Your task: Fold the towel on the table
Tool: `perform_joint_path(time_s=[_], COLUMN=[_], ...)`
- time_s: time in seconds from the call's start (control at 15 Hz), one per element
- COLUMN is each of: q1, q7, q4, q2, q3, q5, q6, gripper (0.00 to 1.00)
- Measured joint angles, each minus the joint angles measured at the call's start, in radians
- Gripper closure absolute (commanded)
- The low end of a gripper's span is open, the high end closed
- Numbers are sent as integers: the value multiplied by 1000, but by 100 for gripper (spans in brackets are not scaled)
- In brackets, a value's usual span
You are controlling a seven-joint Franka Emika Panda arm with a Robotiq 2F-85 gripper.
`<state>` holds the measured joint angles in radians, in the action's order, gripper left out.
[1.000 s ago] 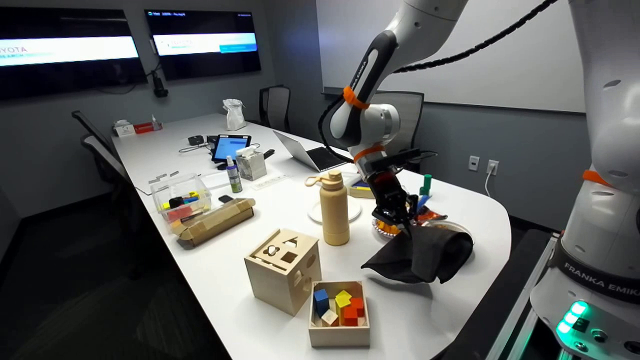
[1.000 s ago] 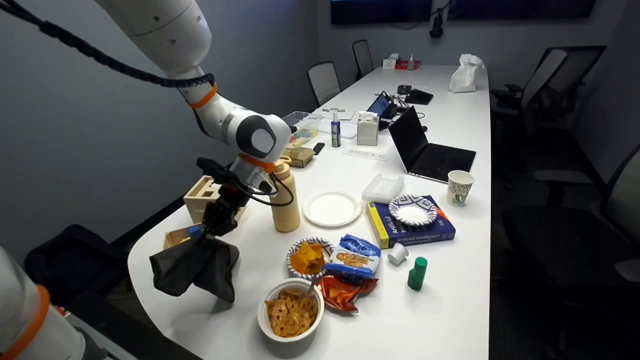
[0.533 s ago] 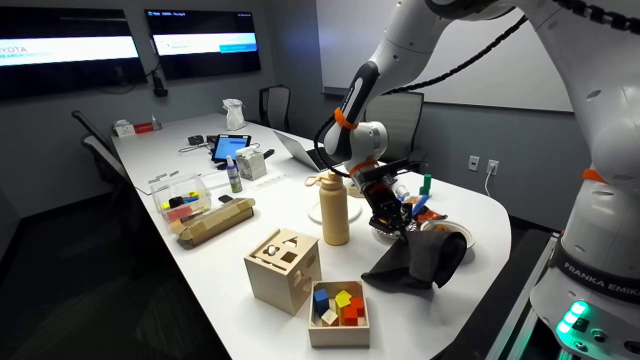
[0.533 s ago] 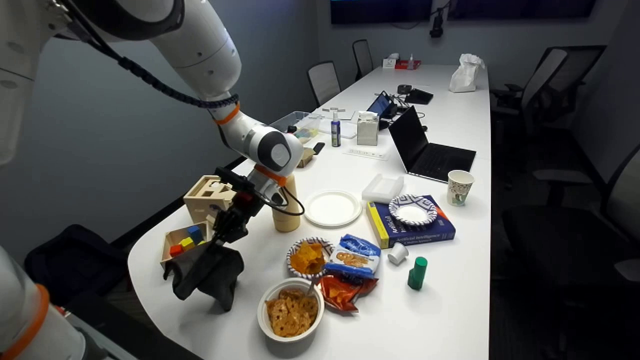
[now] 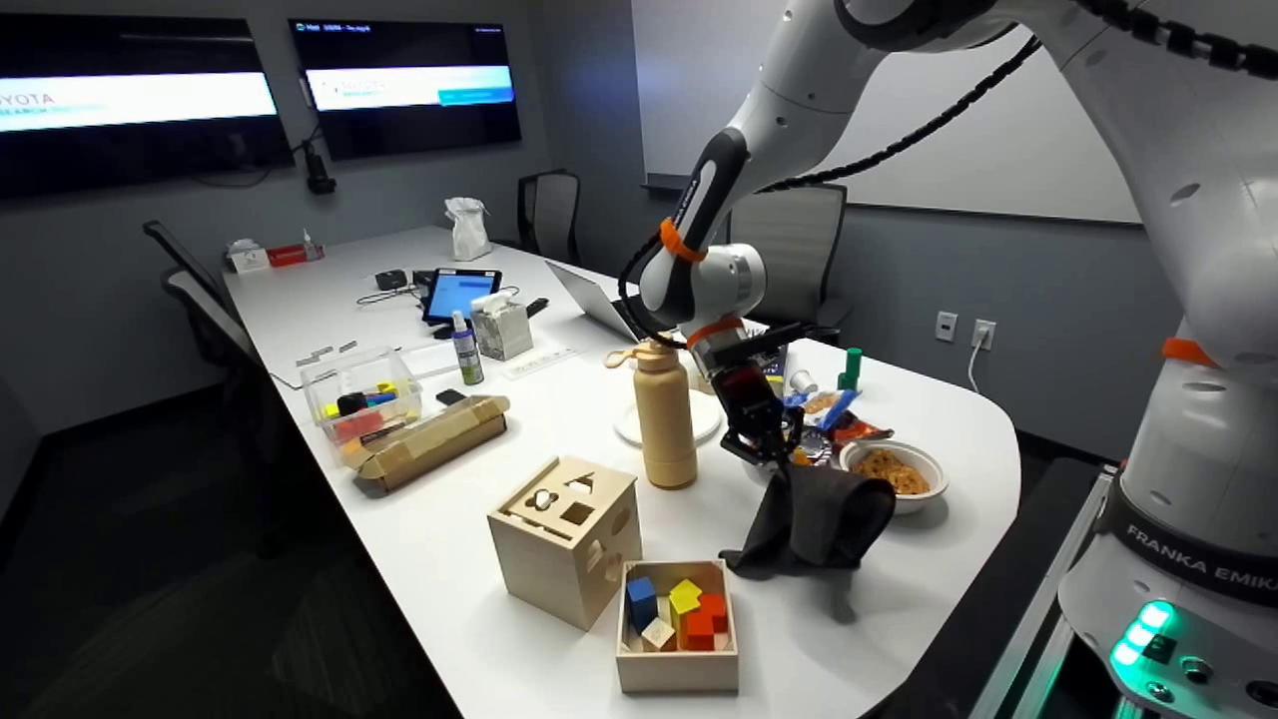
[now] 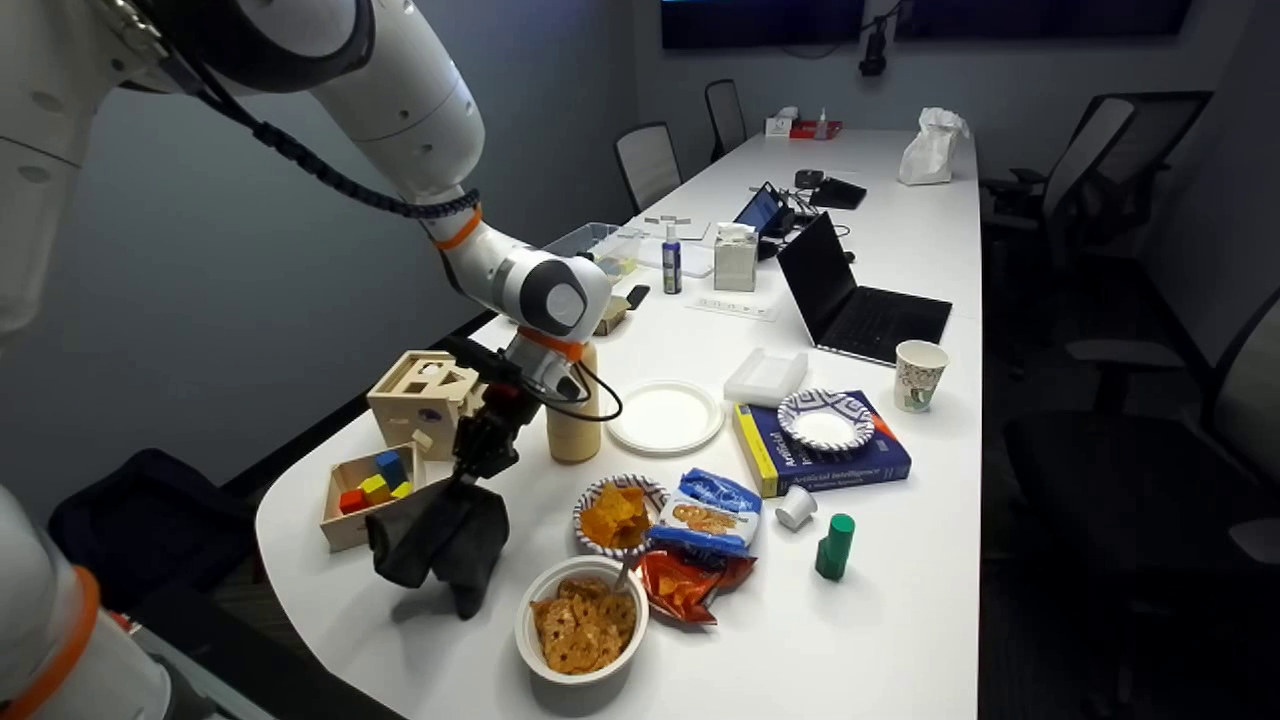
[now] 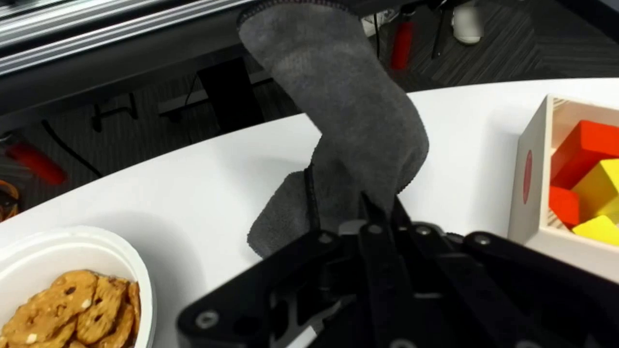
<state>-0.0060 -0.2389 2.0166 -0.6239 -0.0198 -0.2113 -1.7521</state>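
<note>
- An exterior view looks down lengthwise over the table (image 5: 564, 424) toward wall screens (image 5: 407, 95), block tray (image 5: 678, 675) in the foreground, arm (image 5: 814, 100) entering at frame right;
- an exterior view also faces along the table from above, bowl (image 6: 580, 679) in the foreground, arm entering at frame left;
- the wrist view, closest in, looks down past the gripper (image 7: 384, 209) over the towel (image 7: 338, 82) to the floor (image 7: 556, 53);
- both exterior views share towel, block tray and bowl with the wrist view.
</note>
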Motion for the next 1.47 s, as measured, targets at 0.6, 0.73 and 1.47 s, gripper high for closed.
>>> perform_joint_path(time_s=[0.6,0.73,1.47], q1=[11,9,-29], q7=[0,0,39], q4=[141,180,223], q2=[110,138,143], q3=[-33,-40,-4], q5=[3,2,-168], q6=[-300,-360,-598], gripper=[99,92,5])
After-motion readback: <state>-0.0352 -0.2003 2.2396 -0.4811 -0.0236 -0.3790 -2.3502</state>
